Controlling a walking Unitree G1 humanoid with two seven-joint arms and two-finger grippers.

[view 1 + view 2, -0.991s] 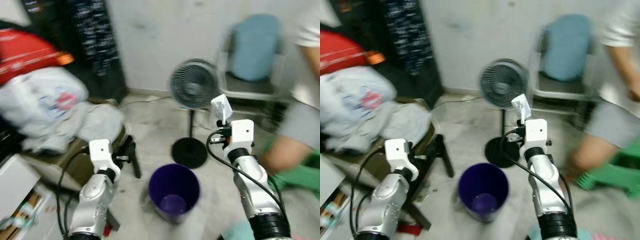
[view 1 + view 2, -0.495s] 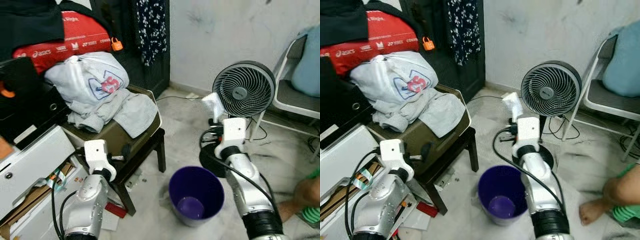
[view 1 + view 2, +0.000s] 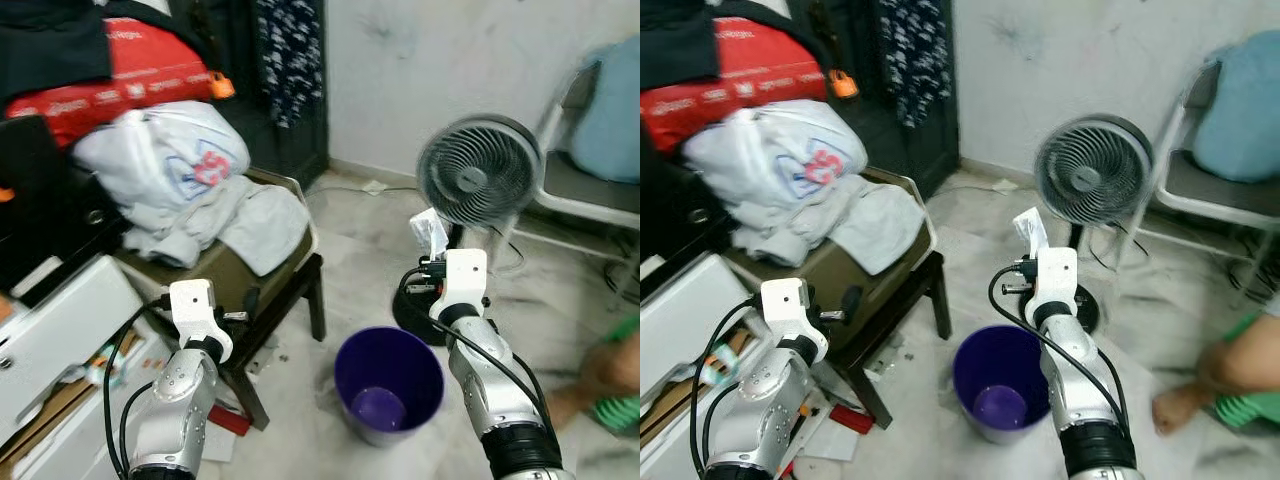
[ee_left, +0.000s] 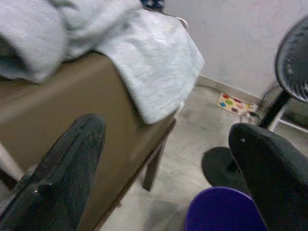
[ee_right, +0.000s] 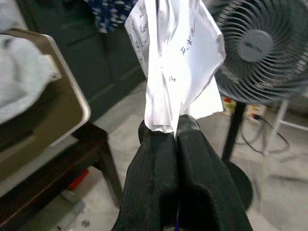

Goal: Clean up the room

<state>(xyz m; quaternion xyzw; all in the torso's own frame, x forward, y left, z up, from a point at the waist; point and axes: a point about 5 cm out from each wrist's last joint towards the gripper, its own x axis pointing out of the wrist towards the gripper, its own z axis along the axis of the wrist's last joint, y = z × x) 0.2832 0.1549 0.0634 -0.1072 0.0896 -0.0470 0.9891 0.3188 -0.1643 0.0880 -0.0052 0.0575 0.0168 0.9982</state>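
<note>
My right gripper (image 5: 175, 131) is shut on a crumpled white sheet of paper (image 5: 173, 62) with handwriting on it. I hold the paper (image 3: 430, 231) up in front of the fan, above and just beyond the far right rim of the purple bin (image 3: 396, 354). The bin stands on the floor between my arms, and its inside looks bare. My left gripper (image 4: 163, 185) is open with nothing between its fingers (image 4: 62, 178). It points past the corner of the brown case toward the bin (image 4: 221, 211).
A standing fan (image 3: 478, 172) is right behind the paper, with cables by its base. A brown case (image 3: 215, 275) piled with grey clothes (image 3: 205, 200) sits on a dark stool at left. White drawers (image 3: 55, 335) are at far left. A person's leg (image 3: 1230, 365) and a chair (image 3: 1200, 185) are at right.
The camera has swung and shifted, so the whole scene slid. The right gripper keeps the paper and sits a little lower, nearer the bin. The left gripper stays open.
</note>
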